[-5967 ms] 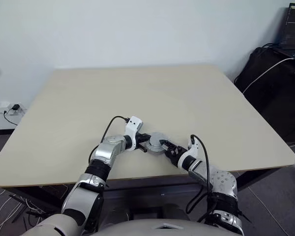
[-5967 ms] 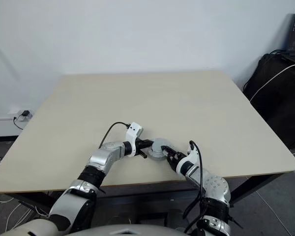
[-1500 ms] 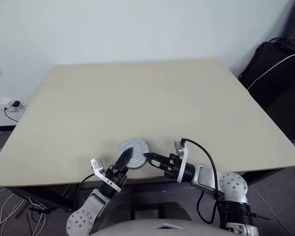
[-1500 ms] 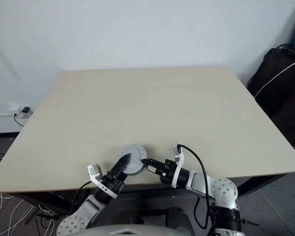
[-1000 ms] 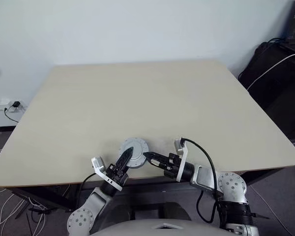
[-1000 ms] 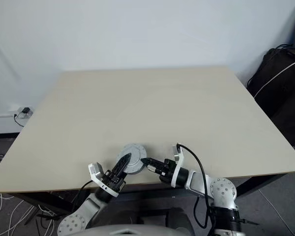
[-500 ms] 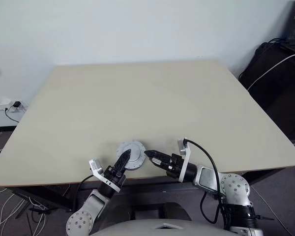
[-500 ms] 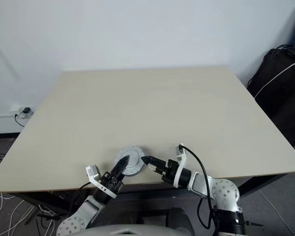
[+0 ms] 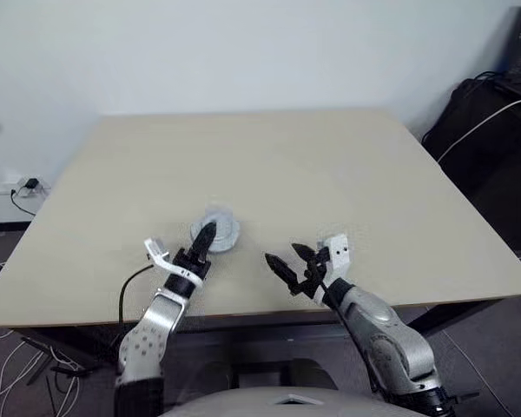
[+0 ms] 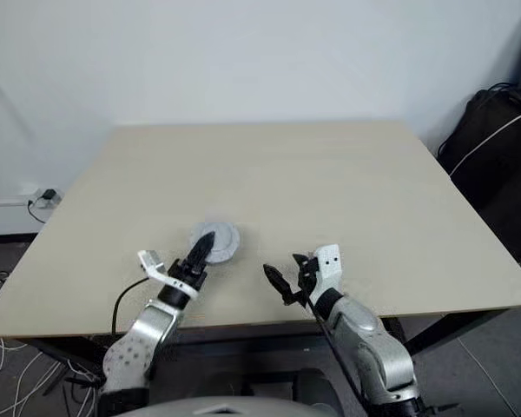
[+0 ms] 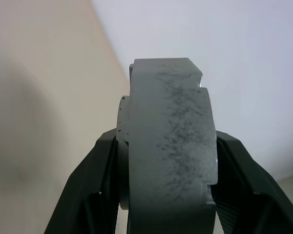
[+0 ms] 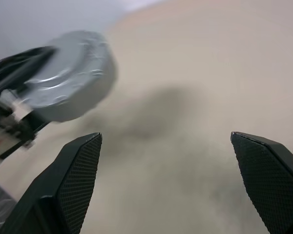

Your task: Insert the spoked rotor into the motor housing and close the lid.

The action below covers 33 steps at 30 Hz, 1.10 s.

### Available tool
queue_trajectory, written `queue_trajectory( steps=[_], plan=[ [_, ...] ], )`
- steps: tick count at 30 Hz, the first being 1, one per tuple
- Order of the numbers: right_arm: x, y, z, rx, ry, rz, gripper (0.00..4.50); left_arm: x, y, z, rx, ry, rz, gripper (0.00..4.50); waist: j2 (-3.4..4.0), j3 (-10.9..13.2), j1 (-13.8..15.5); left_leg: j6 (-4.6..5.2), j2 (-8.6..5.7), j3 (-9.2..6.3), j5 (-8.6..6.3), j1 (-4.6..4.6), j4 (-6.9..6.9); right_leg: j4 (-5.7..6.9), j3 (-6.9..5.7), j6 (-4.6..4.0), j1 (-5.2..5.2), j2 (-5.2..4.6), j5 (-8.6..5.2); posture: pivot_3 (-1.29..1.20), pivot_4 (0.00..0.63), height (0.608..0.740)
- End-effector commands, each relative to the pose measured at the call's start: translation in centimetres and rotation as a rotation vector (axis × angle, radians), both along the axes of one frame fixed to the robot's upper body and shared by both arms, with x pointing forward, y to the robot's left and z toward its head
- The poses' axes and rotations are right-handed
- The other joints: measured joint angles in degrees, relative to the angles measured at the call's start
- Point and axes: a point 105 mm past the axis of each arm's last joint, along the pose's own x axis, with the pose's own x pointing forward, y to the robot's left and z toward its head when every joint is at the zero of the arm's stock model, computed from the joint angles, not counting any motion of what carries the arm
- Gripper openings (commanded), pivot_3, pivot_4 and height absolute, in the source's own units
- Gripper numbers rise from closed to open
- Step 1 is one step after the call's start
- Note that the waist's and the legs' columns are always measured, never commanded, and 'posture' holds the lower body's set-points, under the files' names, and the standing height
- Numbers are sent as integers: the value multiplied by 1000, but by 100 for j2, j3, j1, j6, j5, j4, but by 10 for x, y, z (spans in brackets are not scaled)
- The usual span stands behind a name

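Motor housing point(image 9: 215, 233), grey round unit with lid on, lifted clear of table point(image 9: 330, 174), above near edge, left of centre. Left gripper point(image 9: 204, 239) clamped across housing, one finger over top face, other beneath (left wrist view: both fingers point(image 11: 103, 165) pressing flat sides of grey body). Right gripper point(image 9: 285, 261) apart from housing, to its right, near table's near edge; fingers spread wide, nothing between them. Black bag point(image 9: 495, 156) with white cable beyond table's right edge.
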Motion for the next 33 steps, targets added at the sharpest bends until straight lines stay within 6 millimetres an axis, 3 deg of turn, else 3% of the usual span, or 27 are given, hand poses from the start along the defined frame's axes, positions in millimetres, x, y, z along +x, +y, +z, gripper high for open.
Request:
queue_trajectory(
  steps=[1,8,15,21,26,33],
  plan=[
    [7,-1,7,-126,-169,-34,4500,25,-6,8,-16,-26,45,2120,-13,-8,20,-1,-1,0,1,1,1,1,-1,-2,1,1,1,0,0,740],
    [10,-4,-12,-284,-230,-91,4500,74,-6,6,18,12,113,2120,-47,2,139,-3,0,-2,26,0,1,7,-7,-37,-2,10,29,0,0,740],
    [9,-5,-16,-267,-213,-113,4500,113,-8,0,18,94,161,2120,-59,3,154,17,-5,1,45,-1,0,4,-3,-31,0,12,39,0,0,740],
    [9,-6,-17,-274,-207,-121,4500,129,-5,-14,69,212,213,2120,-71,10,126,16,-4,0,47,-2,-5,6,-2,-36,-5,13,42,0,0,740],
    [9,-6,-18,-274,-201,-124,4500,129,-2,-34,122,333,233,2120,-71,10,115,15,-4,-1,47,-2,-5,9,-2,-37,-5,11,44,0,0,740],
    [7,-3,-23,-250,-143,-105,4500,115,2,-59,182,455,233,4441,-79,-21,106,14,-5,-2,48,8,0,20,-3,-37,0,7,45,0,0,740]
  ],
)
